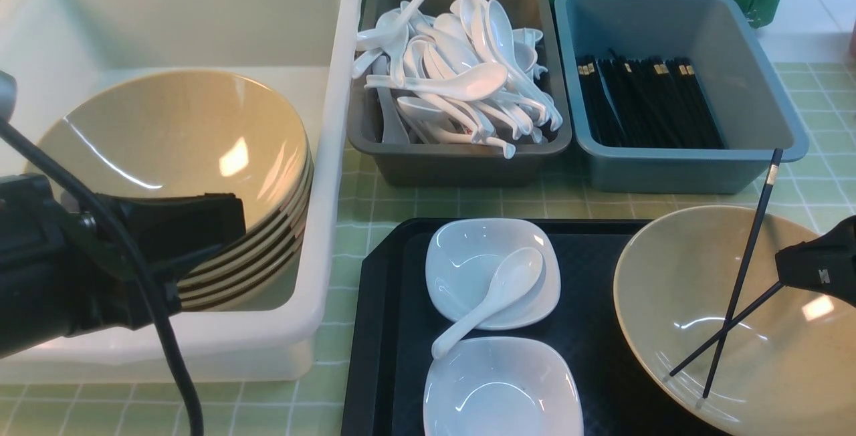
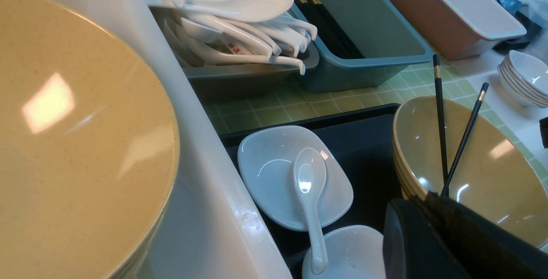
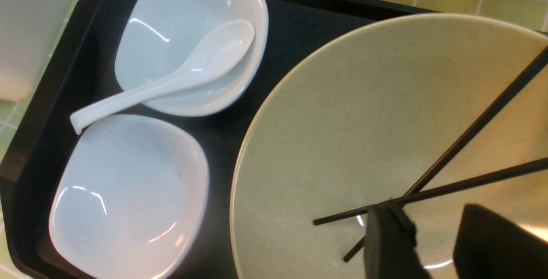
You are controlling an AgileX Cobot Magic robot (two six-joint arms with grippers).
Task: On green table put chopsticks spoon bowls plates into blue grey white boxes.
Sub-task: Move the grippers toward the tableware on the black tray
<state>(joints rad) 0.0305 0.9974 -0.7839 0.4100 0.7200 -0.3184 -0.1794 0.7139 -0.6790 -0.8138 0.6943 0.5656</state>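
The right gripper [image 3: 430, 212] is hanging with jaws apart above the bowl [image 3: 342, 120], where the chopsticks [image 3: 466, 133] are leaning crossed, seemingly ungripped. Being crossed, they are risking a one-stick catch — the other skidding across the bowl.

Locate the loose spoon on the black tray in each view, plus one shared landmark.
Front view: spoon, low centre, scoop in the farther white dish.
Left wrist view: on that dish, between white tub and big bowl.
Right wrist view: on that dish, beside the big bowl.
Shared landmark: black tray.
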